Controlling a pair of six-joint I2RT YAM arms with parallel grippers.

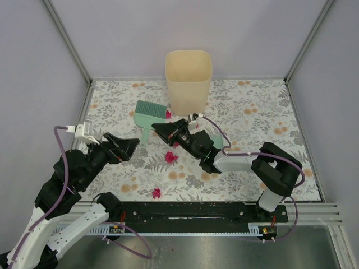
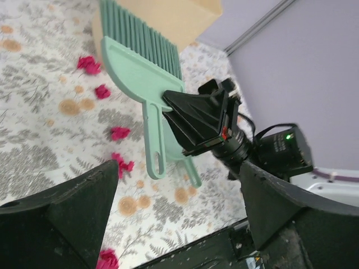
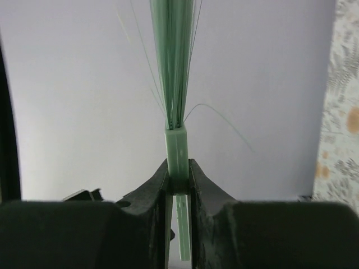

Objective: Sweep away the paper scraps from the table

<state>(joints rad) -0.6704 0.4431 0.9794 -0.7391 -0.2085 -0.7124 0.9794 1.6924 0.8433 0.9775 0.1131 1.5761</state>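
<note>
My right gripper (image 1: pixel 161 130) is shut on the green brush (image 1: pixel 149 114), held flat with its bristles pointing to the back, beside the beige bin. In the right wrist view the brush (image 3: pixel 178 84) shows edge-on, clamped between the fingers of that gripper (image 3: pixel 179 175). Magenta paper scraps lie on the flowered table (image 1: pixel 252 112): one by the bin (image 1: pixel 168 114), one mid-table (image 1: pixel 171 157), one near the front (image 1: pixel 156 193). My left gripper (image 1: pixel 130 147) is open and empty, left of the brush handle. The left wrist view shows the brush (image 2: pixel 140 73) and several scraps (image 2: pixel 119 133).
The beige bin (image 1: pixel 188 81) stands at the back centre. Another green piece (image 1: pixel 216 139) lies partly hidden under the right arm. Metal rails frame the table, and the black base plate (image 1: pixel 185 210) runs along the front edge.
</note>
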